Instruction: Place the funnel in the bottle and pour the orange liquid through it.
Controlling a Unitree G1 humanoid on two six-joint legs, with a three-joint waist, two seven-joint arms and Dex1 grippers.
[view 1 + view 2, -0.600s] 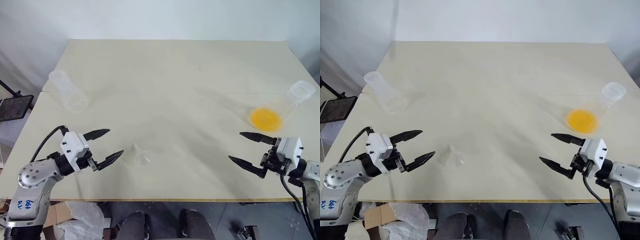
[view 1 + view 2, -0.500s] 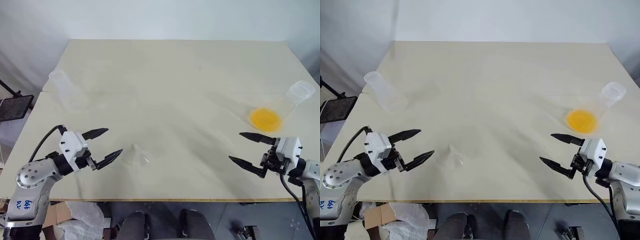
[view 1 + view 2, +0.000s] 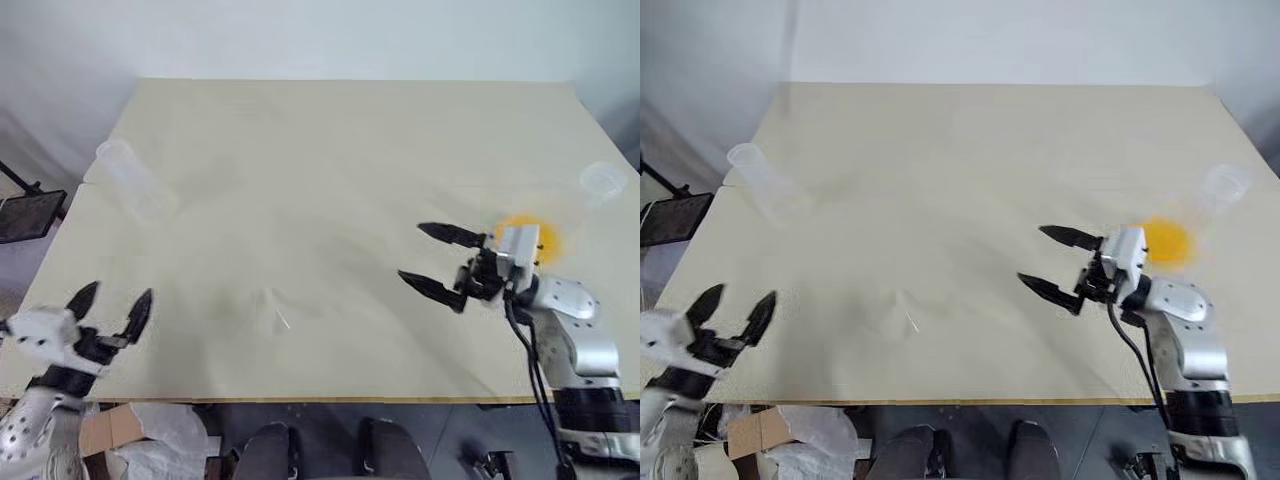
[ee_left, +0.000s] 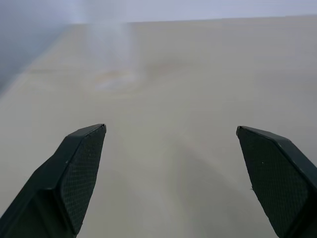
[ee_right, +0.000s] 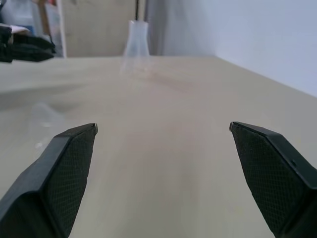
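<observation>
Since the earlier frames both arms have shifted. The right gripper (image 3: 440, 262) has swung in over the table (image 3: 330, 150), away from the near edge, and now hangs beside the orange liquid (image 3: 540, 238), on its inner side, with its white body partly in front of the pool. The left gripper (image 3: 112, 312) has drawn back and outward to the table's near left corner, at the near edge.

Both grippers are released: each pair of black fingers stands wide apart with nothing between them, as both wrist views show.

The funnel (image 3: 275, 305) lies on the table near the near edge, about midway across, as a faint clear shape. It sits between the two grippers, roughly halfway, touched by neither. In the right wrist view it is a pale blur (image 5: 42, 116) beyond the fingers.

The bottle (image 3: 135, 180) stands by the table's left edge, well away from the funnel and well beyond the left gripper. The right wrist view shows it upright (image 5: 136, 42) at the far side of the table.

The orange liquid sits in the flask (image 3: 600, 185) near the table's right edge, the flask's rim toward the right edge. The flask is blurred, so I cannot tell its exact tilt.
</observation>
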